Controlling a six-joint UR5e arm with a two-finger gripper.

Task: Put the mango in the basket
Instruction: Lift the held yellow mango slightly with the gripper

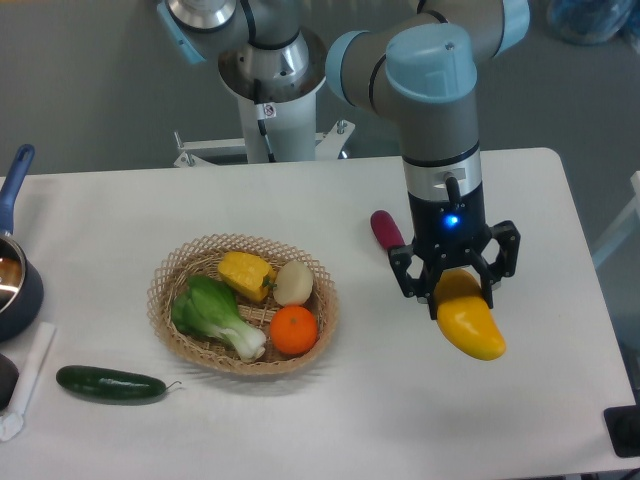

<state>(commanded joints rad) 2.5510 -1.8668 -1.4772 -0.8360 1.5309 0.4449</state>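
The mango (pixel 470 322) is a smooth yellow fruit with an orange-tinged upper end, at the right of the table. My gripper (pixel 455 290) is shut on the mango's upper end, and the rest of the fruit sticks out below the fingers toward the lower right. It hangs well above the table. The basket (pixel 170 275) is a round tan wicker one at centre-left, well to the left of the gripper. It holds a yellow pepper (pixel 246 273), a pale round vegetable (pixel 294 283), an orange (pixel 294 330) and a green bok choy (pixel 215 315).
A dark red vegetable (pixel 386 231) lies just behind and left of the gripper. A cucumber (pixel 110 383) lies in front of the basket at the left. A blue-handled pot (pixel 15 270) stands at the left edge, with a white strip (pixel 28 385) below it.
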